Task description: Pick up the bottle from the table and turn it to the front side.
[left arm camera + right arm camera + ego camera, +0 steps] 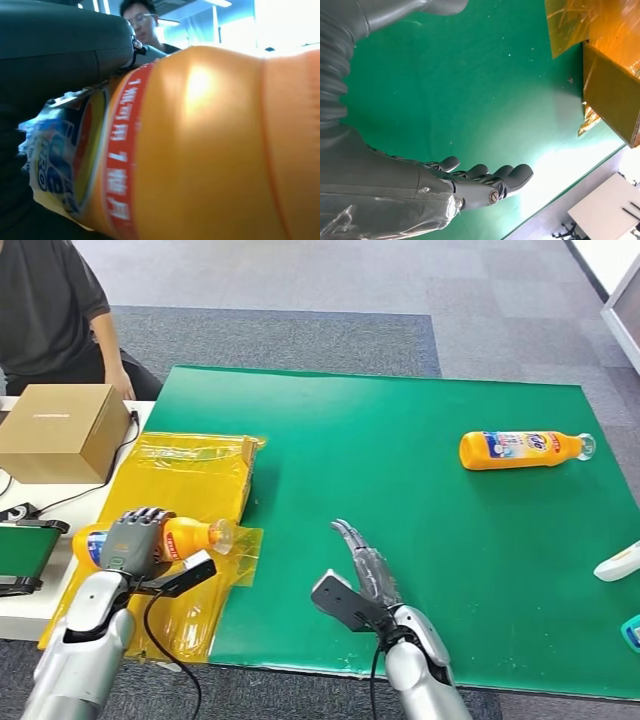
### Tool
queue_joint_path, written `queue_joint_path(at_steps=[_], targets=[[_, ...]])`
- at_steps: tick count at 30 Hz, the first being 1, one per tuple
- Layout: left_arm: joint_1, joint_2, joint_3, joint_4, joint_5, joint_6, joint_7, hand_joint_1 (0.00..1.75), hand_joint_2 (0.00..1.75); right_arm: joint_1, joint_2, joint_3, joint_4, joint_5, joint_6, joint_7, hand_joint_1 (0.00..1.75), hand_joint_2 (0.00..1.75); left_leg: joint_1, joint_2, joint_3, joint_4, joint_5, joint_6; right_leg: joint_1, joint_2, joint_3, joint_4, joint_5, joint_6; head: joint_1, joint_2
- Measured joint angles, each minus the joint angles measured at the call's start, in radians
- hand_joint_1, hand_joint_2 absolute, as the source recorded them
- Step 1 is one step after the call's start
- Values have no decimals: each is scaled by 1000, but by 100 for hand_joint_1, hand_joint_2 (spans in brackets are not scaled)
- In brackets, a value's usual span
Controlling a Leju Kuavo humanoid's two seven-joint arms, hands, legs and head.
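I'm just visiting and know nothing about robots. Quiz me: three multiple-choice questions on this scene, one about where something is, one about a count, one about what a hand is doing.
1. Where does the free orange bottle lie?
A. on the green mat
B. on the cardboard box
C. on the floor

2. How many orange bottles are in the head view?
A. one
B. two
C. four

3. What is the left hand doing?
A. hanging with nothing in it
B. pressing the box
C. holding a bottle

Answers:
1 A, it lies on its side on the mat's far right.
2 B, one on the mat, one in the left hand.
3 C, its fingers wrap the bottle above the yellow plastic sheet; the right hand is open.
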Motion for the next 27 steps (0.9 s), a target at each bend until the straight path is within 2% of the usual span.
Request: queue_joint_path(at_steps=[4,10,13,18,21,24,27], targets=[[-30,1,-15,68,107,8,-97,0,175,-2,0,4,15,-13,-1,-8,0,175,0,0,0,0,0,0,0,0,0,0,0,0,0,0],[0,-1,-26,34,306,-20,-206,0,175,-3,0,3,25,-24,-3,-7,0,175,0,0,0,0,-1,1,0,0,0,0,0,0,0,0],[37,-4,-25,-31,399,-47,-255,0,175,-2,0,1,25,-29,-6,-4,0,175,0,0,0,0,-1,0,0,0,0,0,0,0,0,0],[87,-6,-24,-123,448,-66,-285,0,175,-1,0,-4,25,-31,-7,-2,0,175,0,0,0,0,-1,0,0,0,0,0,-1,0,0,0],[117,-15,-20,-178,517,-70,-336,0,175,1,0,-5,24,-31,-14,1,0,175,0,0,0,0,-1,0,0,0,0,0,-1,0,0,0],[172,-47,1,-282,667,-96,-420,0,175,13,-2,-11,10,-29,-29,8,0,175,0,0,0,0,-1,1,0,0,0,0,-1,0,0,0],[237,-98,46,-400,872,-183,-482,0,175,37,-5,-18,-30,-29,-52,-3,0,175,-1,0,0,0,-2,2,-1,0,0,0,-1,1,0,0]])
